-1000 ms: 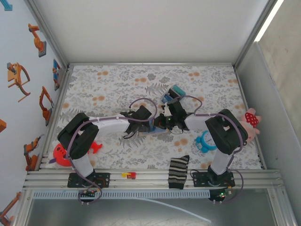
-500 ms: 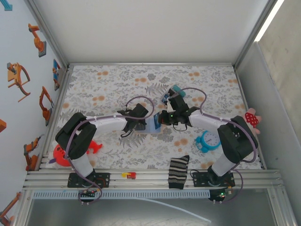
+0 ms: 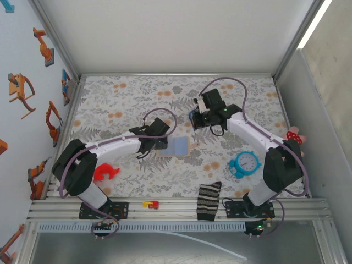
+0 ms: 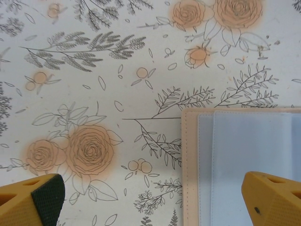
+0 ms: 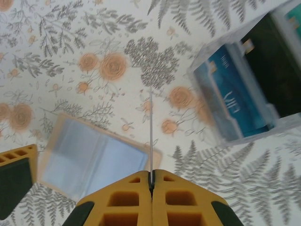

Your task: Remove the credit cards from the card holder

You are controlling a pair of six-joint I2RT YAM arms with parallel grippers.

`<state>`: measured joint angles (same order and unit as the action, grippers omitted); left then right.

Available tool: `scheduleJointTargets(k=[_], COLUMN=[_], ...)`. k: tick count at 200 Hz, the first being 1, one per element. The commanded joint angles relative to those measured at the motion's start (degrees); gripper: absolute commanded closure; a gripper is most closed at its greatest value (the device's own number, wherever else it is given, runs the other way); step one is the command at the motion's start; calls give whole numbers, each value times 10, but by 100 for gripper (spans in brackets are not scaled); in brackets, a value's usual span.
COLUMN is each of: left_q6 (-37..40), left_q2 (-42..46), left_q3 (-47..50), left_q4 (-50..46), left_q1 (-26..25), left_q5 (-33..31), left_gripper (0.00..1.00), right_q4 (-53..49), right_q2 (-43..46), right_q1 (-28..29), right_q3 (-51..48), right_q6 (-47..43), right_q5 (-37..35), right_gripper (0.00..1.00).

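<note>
The card holder lies open and flat on the floral cloth, tan rim around light blue panels. My left gripper hovers open at its left edge, and in the left wrist view the gripper straddles that tan edge with nothing between its fingers. My right gripper is raised beyond the holder, toward the far right. In the right wrist view the gripper is shut on a thin credit card seen edge-on, above the holder.
A clear box of blue and black cards sits just right of the right gripper. A blue alarm clock, a striped sock, a red toy, a small toy car and a pink plush lie along the near and right sides.
My right gripper has lifted away from the holder toward the far right, carrying the card. The left gripper has slid slightly left, leaving the holder open on the cloth.
</note>
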<state>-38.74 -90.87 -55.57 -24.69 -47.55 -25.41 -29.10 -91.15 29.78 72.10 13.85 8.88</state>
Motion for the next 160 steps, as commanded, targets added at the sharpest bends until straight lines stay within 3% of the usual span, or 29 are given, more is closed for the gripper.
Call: scheduleJointTargets(k=[1,57,160], left_q6=[3,-19,-38], left_q2=[31,75,111], left_q3=[11,39,64], left_q4=[-27,-29,-40], left_q1=[0,0,2], left_q5=[-26,-27,-37], left_gripper=[3,3,3], right_q4=[-43,-66,-96], right_q2=[-12,-79,-184], right_q1=[-18,-53,-86], right_q3=[42,117,182], right_q6=[-112,-212,-254], right_q5=[-22,14,39], right_gripper=[100,100,100])
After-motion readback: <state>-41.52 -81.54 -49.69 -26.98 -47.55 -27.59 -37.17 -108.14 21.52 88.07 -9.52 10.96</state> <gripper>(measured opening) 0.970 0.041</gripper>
